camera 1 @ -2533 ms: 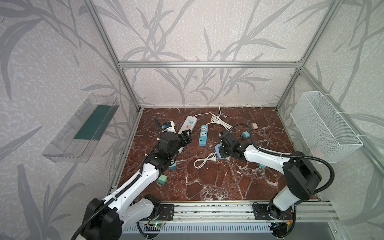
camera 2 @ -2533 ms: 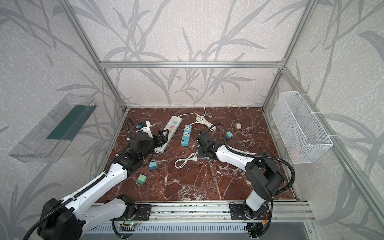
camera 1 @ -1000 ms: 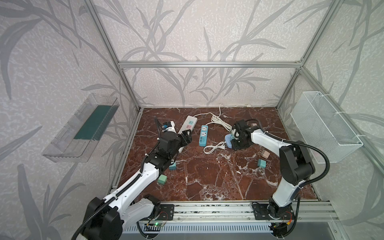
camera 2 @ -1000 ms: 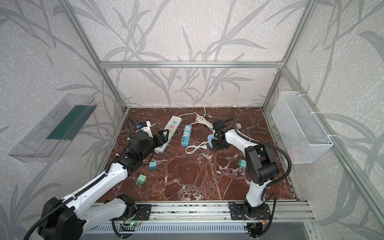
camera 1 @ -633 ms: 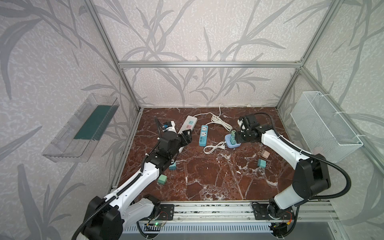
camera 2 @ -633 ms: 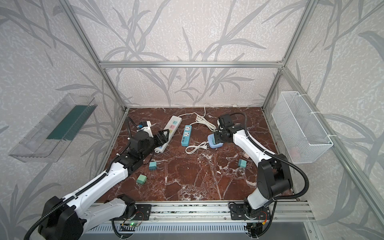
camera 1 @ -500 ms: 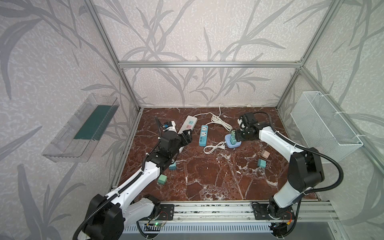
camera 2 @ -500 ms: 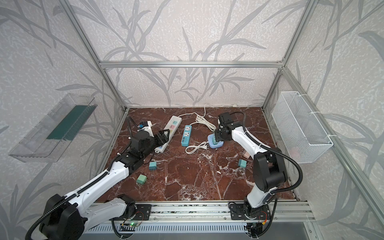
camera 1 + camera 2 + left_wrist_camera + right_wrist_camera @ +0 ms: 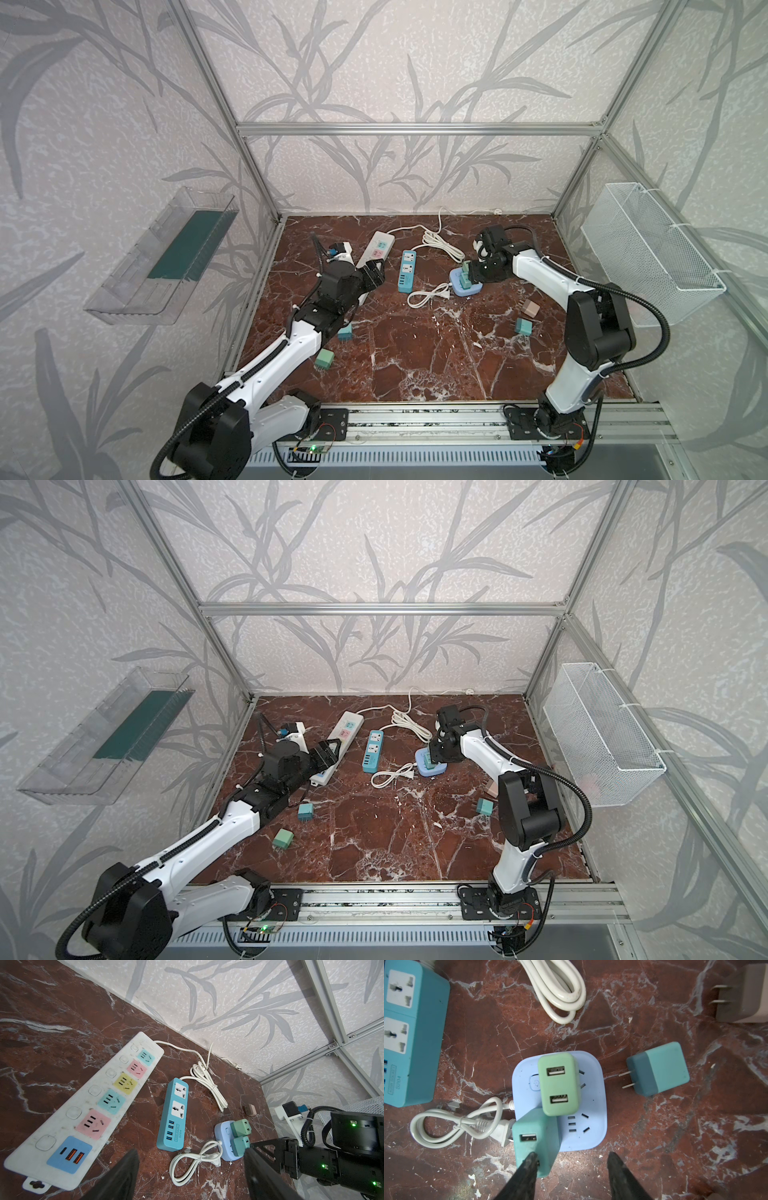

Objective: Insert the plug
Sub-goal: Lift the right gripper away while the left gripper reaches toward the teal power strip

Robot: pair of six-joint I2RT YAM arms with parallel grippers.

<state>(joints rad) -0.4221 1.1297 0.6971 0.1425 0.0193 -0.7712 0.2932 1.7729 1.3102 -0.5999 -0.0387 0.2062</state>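
right gripper (image 9: pixel 572 1154) spread, one finger (image 9: pixel 525 1176) laid against plug (image 9: pixel 536 1138) | plug teal, single USB port, seated on socket block (image 9: pixel 593 1105) corner | port faced up, long axis upright, prongs hidden | green charger (image 9: pixel 559 1084) and cable (image 9: pixel 461 1124) found just beside; spare plug (image 9: pixel 658 1068) laid past block | left gripper (image 9: pixel 191 1151) spread, well apart

Teal plug (image 9: pixel 536 1132) stands upright on light-blue socket block (image 9: pixel 591 1095).

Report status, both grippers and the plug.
Left gripper open, empty. Right gripper open, one finger at teal single-port charger standing in pale blue square socket block beside green two-port charger. No obstruction seen.
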